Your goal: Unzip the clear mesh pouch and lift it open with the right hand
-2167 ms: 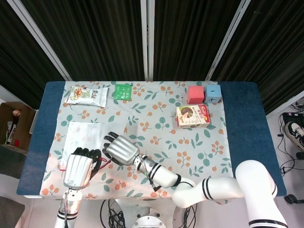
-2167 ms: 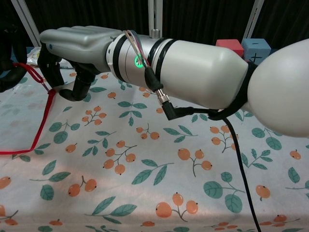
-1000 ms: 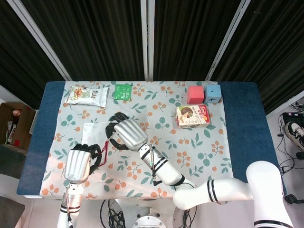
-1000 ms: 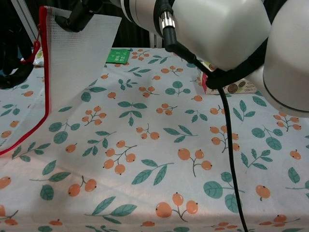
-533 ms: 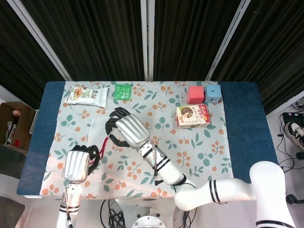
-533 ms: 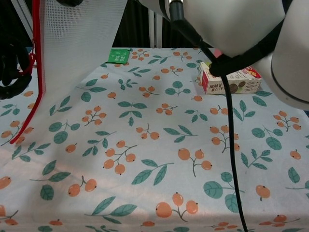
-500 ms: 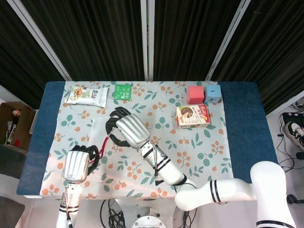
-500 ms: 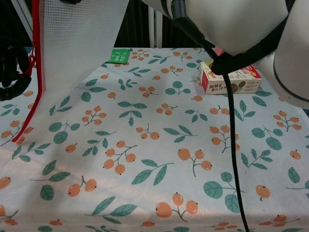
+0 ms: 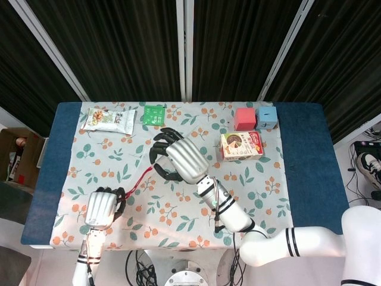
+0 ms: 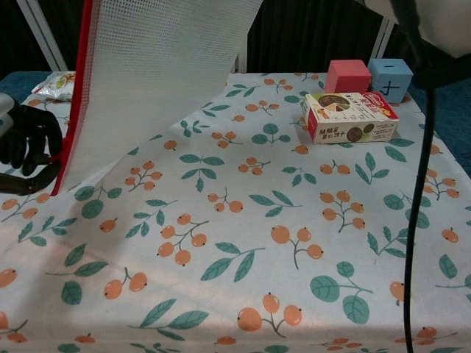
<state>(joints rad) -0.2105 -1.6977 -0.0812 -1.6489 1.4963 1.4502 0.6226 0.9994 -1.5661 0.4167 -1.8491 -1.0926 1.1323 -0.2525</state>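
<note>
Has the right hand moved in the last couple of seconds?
Yes. In the head view the right hand has travelled from beside the left hand up the table toward the snack box, lifting the mesh pouch.

snack bag (image 9: 109,120), green packet (image 9: 153,114), red cube (image 9: 244,118), blue cube (image 9: 267,117), biscuit box (image 9: 241,146)

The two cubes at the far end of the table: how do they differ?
The red cube is plain on the faces shown, while the blue cube carries a dark mark on its front. The red one stands to the left in both views, the blue one to the right. They look alike in size and sit side by side behind the snack box.
</note>
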